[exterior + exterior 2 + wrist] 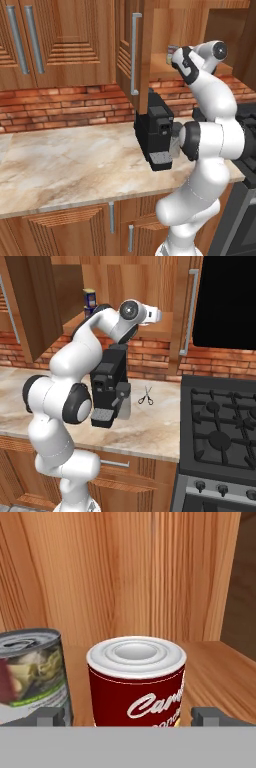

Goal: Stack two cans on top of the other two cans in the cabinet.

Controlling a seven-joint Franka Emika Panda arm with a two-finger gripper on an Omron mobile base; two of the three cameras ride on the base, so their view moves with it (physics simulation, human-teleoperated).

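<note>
Here, inside the open cabinet (pixel 134 55), the robot's tool (pixel 129 716) stands spread wide and empty, one finger (pixel 47 716) on either side of a red soup can (pixel 136 679) with a white lid. The can stands upright on the wooden shelf (pixel 220 672), directly ahead of the hand, with a pale green tin (pixel 32 672) just beside it. In the right base view, a blue-and-yellow can (pixel 89 297) appears on top of another tin farther along the same shelf. The soup can looks rigid and fairly heavy for its size, its printed wall smooth and likely slippery. A level squeeze across the middle of its wall seems the safest hold, keeping it upright for stacking.
</note>
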